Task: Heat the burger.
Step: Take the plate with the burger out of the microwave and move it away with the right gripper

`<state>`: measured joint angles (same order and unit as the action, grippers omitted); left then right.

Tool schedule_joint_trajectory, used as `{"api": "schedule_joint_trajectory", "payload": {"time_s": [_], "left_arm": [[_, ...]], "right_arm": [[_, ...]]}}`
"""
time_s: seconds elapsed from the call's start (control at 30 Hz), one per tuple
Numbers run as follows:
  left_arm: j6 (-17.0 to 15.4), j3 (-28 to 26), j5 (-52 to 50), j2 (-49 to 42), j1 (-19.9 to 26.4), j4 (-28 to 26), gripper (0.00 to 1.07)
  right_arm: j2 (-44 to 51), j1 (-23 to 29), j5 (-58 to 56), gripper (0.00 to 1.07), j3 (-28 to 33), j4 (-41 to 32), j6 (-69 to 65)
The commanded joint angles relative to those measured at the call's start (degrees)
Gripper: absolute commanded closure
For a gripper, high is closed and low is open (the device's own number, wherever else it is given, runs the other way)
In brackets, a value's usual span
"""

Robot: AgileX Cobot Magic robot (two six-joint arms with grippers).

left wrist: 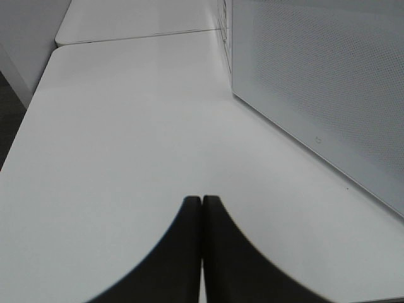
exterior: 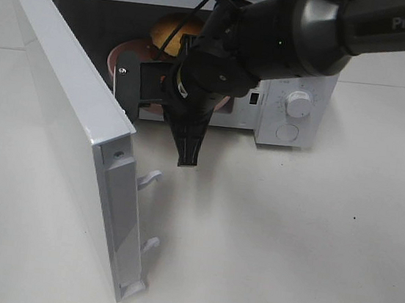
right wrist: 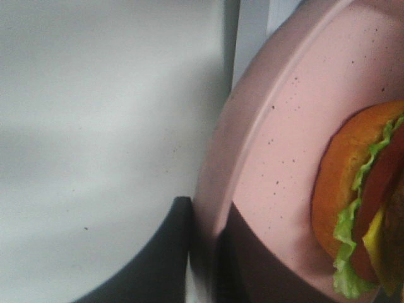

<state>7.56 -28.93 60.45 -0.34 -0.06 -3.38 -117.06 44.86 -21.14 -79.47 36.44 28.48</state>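
Inside white microwave oven (exterior: 297,104) with door (exterior: 65,127) swung open: small burger (right wrist: 369,208) with golden-brown bun, green lettuce, red filling, on round pink speckled plate (right wrist: 284,139). Right gripper (right wrist: 203,252) clamped on plate rim. Left gripper (left wrist: 202,252) closed, empty, above white table (left wrist: 126,139). Burger largely hidden behind black arm from above, cut off in wrist view.

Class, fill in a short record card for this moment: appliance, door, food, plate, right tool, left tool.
appliance: white microwave on the table
door: door swung open
food: burger lying on the plate
plate: pink speckled plate, inside the microwave opening
right tool: right tool shut on the plate's rim
left tool: left tool shut, holding nothing, over bare table
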Motion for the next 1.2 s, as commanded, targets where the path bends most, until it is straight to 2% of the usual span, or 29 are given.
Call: {"api": "schedule_joint_trajectory", "payload": {"time_s": [0.03, 0.27, 0.33, 0.43, 0.5, 0.67, 0.73, 1.2], "left_arm": [[-0.34, 0.06, -0.8, -1.09, 0.06, -0.23, 1.06], [-0.34, 0.06, -0.8, -1.09, 0.06, -0.23, 1.06], [-0.34, 0.06, -0.8, -1.09, 0.06, -0.23, 1.06], [-0.34, 0.06, -0.8, -1.09, 0.06, -0.23, 1.06], [-0.34, 0.06, -0.8, -1.09, 0.06, -0.23, 1.06], [-0.34, 0.06, -0.8, -1.09, 0.06, -0.23, 1.06], [-0.34, 0.06, -0.8, -1.09, 0.06, -0.23, 1.06], [-0.34, 0.06, -0.8, -1.09, 0.06, -0.23, 1.06]], "right_arm": [[4.7, -0.17, 2.41, 1.07, 4.58, 2.35, 1.78], [8.31, -0.17, 3.21, 1.07, 10.54, 5.04, 1.72], [10.6, -0.17, 3.27, 1.07, 13.81, 5.16, 1.78], [11.23, -0.17, 3.27, 1.07, 14.61, 5.1, 1.78], [13.64, -0.17, 4.18, 1.07, 18.05, 5.1, 1.78], [16.16, -0.17, 5.04, 1.07, 20.86, 5.67, 1.78], [19.31, -0.17, 6.07, 1.07, 24.29, 6.93, 1.78], [29.85, -0.17, 5.61, 1.07, 33.35, 6.93, 1.49]]}}
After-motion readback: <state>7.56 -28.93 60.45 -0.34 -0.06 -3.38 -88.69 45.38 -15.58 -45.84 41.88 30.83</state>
